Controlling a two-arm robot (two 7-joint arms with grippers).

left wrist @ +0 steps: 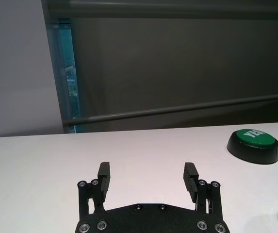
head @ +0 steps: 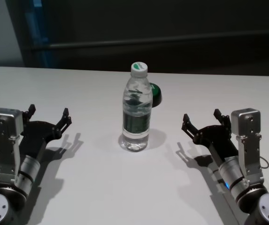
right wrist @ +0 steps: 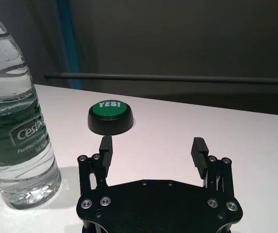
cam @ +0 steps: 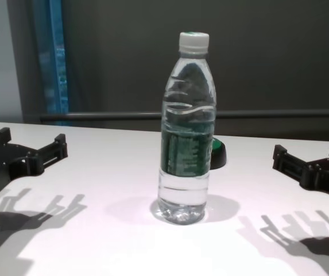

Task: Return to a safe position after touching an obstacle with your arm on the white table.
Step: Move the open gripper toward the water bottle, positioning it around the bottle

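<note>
The obstacle, a tall clear water bottle with a white cap and dark green label, stands upright in the middle of the white table. It also shows in the chest view and the right wrist view. My left gripper is open and empty, well to the left of the bottle; it shows in its wrist view. My right gripper is open and empty, well to the right of the bottle, and shows in its wrist view. Neither arm touches the bottle.
A low round green button on a black base sits just behind the bottle; it also shows in the left wrist view and the right wrist view. A dark wall with a rail runs behind the table's far edge.
</note>
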